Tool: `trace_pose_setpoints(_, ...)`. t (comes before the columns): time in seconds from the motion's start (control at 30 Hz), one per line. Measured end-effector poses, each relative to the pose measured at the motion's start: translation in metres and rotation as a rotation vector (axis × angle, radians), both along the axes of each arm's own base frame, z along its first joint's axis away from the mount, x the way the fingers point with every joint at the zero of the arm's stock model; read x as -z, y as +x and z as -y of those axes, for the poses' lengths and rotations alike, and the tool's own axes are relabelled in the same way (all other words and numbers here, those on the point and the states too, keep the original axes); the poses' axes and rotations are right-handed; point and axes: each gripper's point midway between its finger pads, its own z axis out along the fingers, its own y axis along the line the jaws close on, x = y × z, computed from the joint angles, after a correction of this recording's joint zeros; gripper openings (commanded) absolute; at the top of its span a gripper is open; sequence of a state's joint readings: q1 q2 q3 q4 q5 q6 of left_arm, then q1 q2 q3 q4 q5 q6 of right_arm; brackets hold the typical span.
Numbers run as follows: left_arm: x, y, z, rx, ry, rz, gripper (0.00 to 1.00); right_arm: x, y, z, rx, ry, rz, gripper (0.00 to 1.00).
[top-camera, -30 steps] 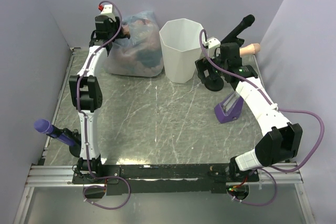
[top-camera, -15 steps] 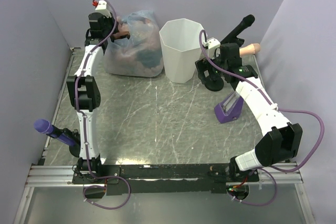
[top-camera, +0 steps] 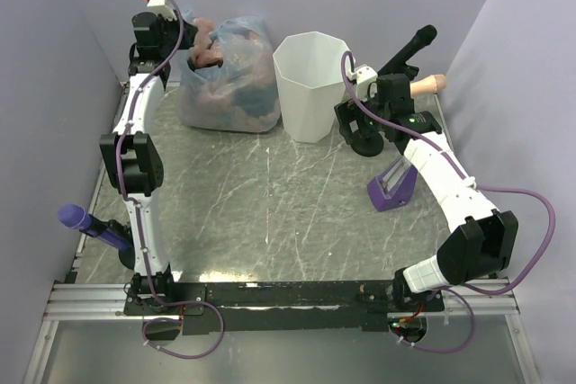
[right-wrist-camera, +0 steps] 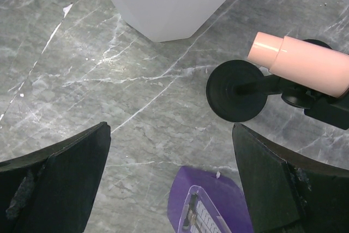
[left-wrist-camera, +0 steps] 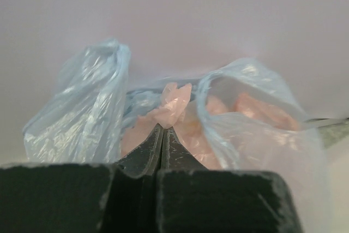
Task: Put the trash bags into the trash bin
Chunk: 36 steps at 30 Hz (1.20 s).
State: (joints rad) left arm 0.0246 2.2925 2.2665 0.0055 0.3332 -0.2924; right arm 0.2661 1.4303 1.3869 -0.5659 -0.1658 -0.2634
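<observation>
A stuffed clear-bluish trash bag (top-camera: 229,78) with pink and dark contents stands at the back of the table, left of the white faceted trash bin (top-camera: 310,83). My left gripper (top-camera: 192,53) is at the bag's upper left. In the left wrist view its jaws (left-wrist-camera: 163,128) are shut on a pink fold of film (left-wrist-camera: 173,103) at the trash bag's mouth (left-wrist-camera: 245,107). The bin's base (right-wrist-camera: 163,1) shows at the top of the right wrist view. My right gripper (right-wrist-camera: 170,181) hangs open over bare table right of the bin (top-camera: 358,128), holding nothing.
A black stand (top-camera: 409,51) carrying a pink cylinder (right-wrist-camera: 300,61) rises right of the bin, its round foot (right-wrist-camera: 237,90) just beyond my right fingers. A purple device (top-camera: 391,188) lies below them. A purple-headed handle (top-camera: 85,220) sits at the left edge.
My left gripper closed on the pink fold, then drew up and to the left, pulling the pink film with it. The right arm has not moved.
</observation>
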Motion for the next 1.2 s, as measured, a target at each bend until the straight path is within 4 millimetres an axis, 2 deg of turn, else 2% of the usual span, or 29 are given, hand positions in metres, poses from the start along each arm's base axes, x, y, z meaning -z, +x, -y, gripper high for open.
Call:
trace_pose_setpoints(0.1, -0.022, -0.008, 0.008, 0.037, -0.026, 0.033, 0.0, 0.0, 0.0, 0.0, 0.0, 0.0, 0.0, 0.99)
trace_pose_setpoints(0.17, -0.045, -0.015, 0.012, 0.057, -0.04, 0.069, 0.01, 0.0, 0.0, 0.0, 0.0, 0.0, 0.0, 0.99)
trace_pose_setpoints(0.23, -0.07, -0.025, 0.016, 0.076, -0.052, 0.112, 0.0, 0.0, 0.0, 0.0, 0.0, 0.0, 0.0, 0.99)
trace_pose_setpoints(0.37, -0.136, -0.055, 0.022, 0.115, -0.065, 0.229, 0.01, 0.0, 0.0, -0.001, -0.004, 0.004, -0.001, 0.98)
trace_pose_setpoints(0.47, -0.185, -0.086, 0.028, 0.149, -0.071, 0.315, 0.0, -0.001, 0.0, -0.003, -0.009, 0.012, -0.001, 0.98)
trace_pose_setpoints(0.6, -0.244, -0.14, 0.039, 0.221, -0.071, 0.419, 0.01, -0.008, 0.001, -0.005, -0.018, 0.022, 0.011, 0.98)
trace_pose_setpoints(0.73, -0.273, -0.2, 0.052, 0.299, -0.048, 0.457, 0.01, -0.015, 0.0, -0.013, -0.046, 0.037, 0.024, 0.98)
trace_pose_setpoints(0.8, -0.278, -0.228, 0.057, 0.334, -0.038, 0.461, 0.01, -0.016, -0.002, -0.019, -0.075, 0.046, 0.024, 0.98)
trace_pose_setpoints(0.9, -0.269, -0.268, 0.067, 0.393, -0.029, 0.43, 0.01, -0.022, -0.009, -0.034, -0.147, 0.067, 0.028, 0.99)
trace_pose_setpoints(0.97, -0.251, -0.29, 0.074, 0.435, -0.028, 0.382, 0.01, -0.029, -0.015, -0.047, -0.212, 0.086, 0.044, 0.99)
trace_pose_setpoints(1.03, -0.232, -0.304, 0.082, 0.471, -0.032, 0.335, 0.01, -0.038, -0.025, -0.062, -0.287, 0.1, 0.074, 0.99)
trace_pose_setpoints(1.2, -0.171, -0.326, 0.106, 0.552, -0.053, 0.17, 0.01, -0.05, -0.055, -0.11, -0.499, 0.082, 0.214, 0.99)
